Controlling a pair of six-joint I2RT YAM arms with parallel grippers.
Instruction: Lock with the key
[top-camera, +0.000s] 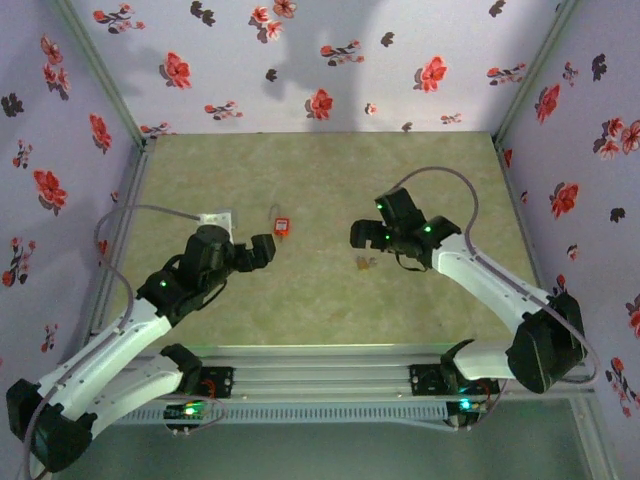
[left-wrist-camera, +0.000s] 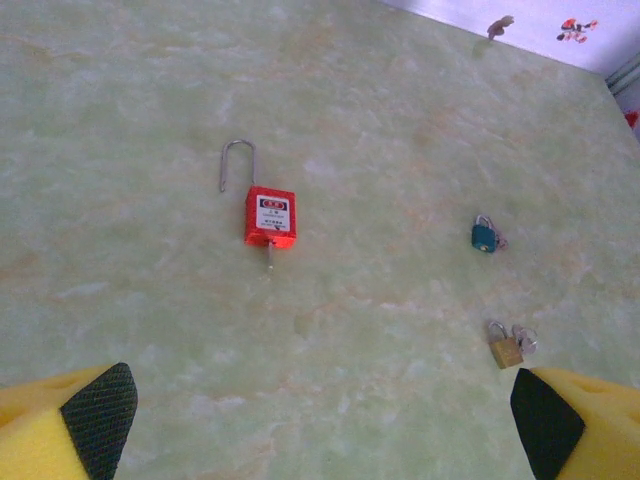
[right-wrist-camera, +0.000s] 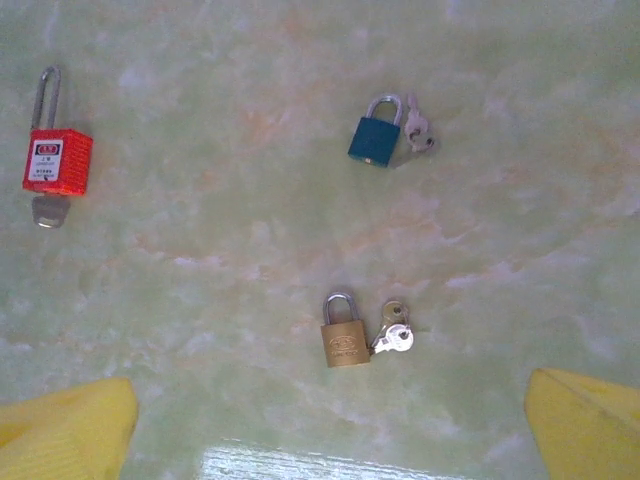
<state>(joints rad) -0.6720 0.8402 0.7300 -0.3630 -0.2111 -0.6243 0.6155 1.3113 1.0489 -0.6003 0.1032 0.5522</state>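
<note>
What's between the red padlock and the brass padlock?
Bare tabletop between red padlock and brass padlock, in the right wrist view; teal padlock lies aside.

A red padlock (left-wrist-camera: 271, 215), a teal padlock (left-wrist-camera: 483, 236) and a brass padlock (left-wrist-camera: 506, 350) lie apart on the table (left-wrist-camera: 150, 100).

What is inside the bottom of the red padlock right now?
A silver key sticks out of the red padlock; only its head shows. The blade is covered by the lock body, so how far it is turned cannot be told.
</note>
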